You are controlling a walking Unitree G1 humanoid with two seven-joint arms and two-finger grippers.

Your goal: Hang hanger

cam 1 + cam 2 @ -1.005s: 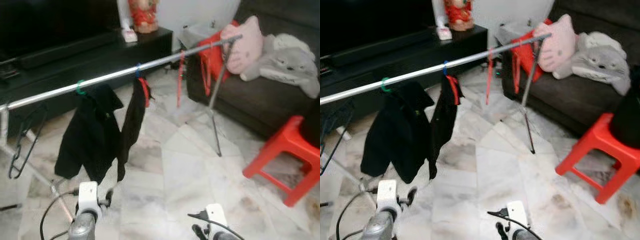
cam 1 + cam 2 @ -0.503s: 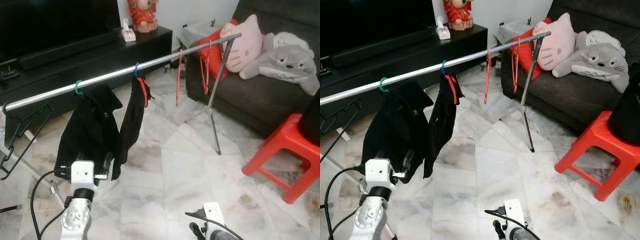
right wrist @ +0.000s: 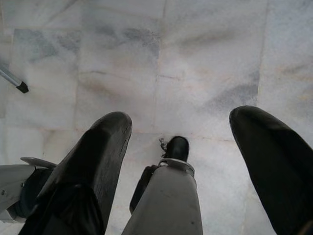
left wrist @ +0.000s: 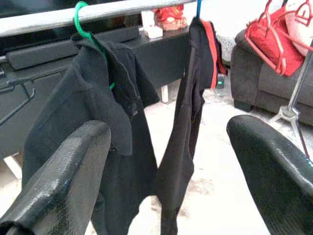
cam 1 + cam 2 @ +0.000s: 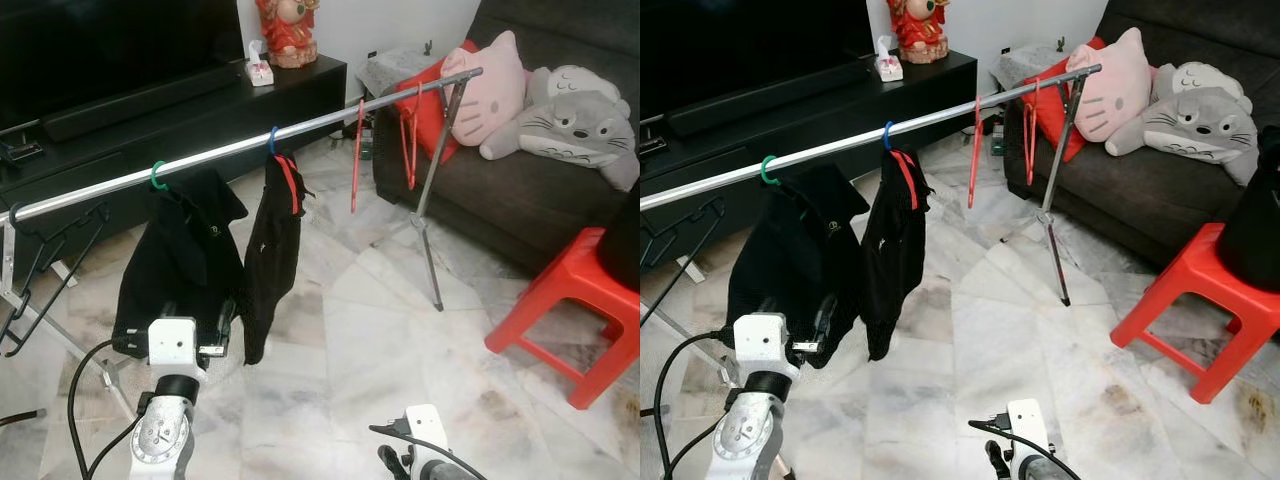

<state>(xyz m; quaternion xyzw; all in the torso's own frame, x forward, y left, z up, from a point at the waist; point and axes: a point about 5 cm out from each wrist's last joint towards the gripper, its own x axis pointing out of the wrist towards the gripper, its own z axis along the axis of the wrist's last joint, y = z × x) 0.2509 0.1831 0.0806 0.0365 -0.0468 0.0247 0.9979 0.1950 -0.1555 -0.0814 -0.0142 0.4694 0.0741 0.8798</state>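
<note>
Our left gripper [image 4: 166, 161] is raised in front of the silver rail [image 5: 240, 148], fingers [image 4: 58, 171] spread wide apart with nothing between them. Looking along them, we see the black shirt [image 4: 93, 127] on its green hanger [image 4: 83, 22] just ahead of the tips, not touching. From the head, that gripper sits low beneath the rail, right at the hem of the black shirt; we cannot tell whether it brushes the cloth.

Our right gripper [image 3: 181, 161] hangs low, well below the rail, pointing down at the marble floor [image 3: 195, 58]. Its fingers [image 3: 98, 161] stand apart and grip nothing.

Out along the rail: next to the green hanger, a blue hanger [image 5: 274, 139] carries a second black garment with red trim [image 5: 272, 250]. Further toward the rail's far end two bare red hangers [image 5: 358, 150] dangle. At the rail's near end, a black hanger hangs by the stand's frame.

Beyond the rail's far end sits a dark sofa [image 5: 530, 190] with a pink plush cushion [image 5: 490, 85] and a grey plush toy [image 5: 570, 110]. A red plastic stool [image 5: 570, 310] stands in front of the sofa.
</note>
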